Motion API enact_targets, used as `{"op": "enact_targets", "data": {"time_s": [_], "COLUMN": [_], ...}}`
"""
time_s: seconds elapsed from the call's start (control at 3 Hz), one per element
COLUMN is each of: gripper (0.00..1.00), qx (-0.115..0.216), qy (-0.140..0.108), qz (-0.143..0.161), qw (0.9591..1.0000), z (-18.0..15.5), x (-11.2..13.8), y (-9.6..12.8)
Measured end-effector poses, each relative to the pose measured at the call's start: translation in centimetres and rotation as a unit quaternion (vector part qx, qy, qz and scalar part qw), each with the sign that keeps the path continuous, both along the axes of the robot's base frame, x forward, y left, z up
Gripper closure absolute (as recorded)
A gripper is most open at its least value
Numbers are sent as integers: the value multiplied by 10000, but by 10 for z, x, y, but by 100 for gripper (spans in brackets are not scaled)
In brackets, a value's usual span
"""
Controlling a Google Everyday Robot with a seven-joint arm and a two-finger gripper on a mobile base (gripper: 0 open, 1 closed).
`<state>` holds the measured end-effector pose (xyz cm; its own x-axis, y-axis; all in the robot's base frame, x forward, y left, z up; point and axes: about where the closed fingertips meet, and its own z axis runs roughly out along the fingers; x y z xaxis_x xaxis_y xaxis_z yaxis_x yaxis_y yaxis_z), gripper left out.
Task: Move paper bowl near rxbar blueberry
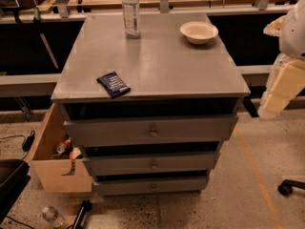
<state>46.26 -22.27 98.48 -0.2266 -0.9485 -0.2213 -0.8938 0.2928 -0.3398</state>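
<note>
Beside the cabinet [157, 66], right: gripper [276, 99] is being held clear; it is fully open.
Paper bowl [198, 32]: near rim is being targeted for pinching.
Rxbar blueberry [113, 84]: front-left, well apart.

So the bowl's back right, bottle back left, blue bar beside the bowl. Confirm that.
Wrong on the bar: the camera view shows the rxbar blueberry at the front left, far from the paper bowl. Bowl and water bottle are as stated. The gripper hangs right of the cabinet.
</note>
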Motion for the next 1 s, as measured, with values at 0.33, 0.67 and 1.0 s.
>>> {"op": "enact_targets", "data": {"time_s": [0.33,0.67,1.0], "gripper": [0,0,0], "qx": [64,132,217], "qy": [-617,-1399,-2077], "qz": [-169,-484,-681], "qw": [9979,9889,9756], "z": [4,12,27], "x": [34,82,126], "y": [-10,-14,-10]}}
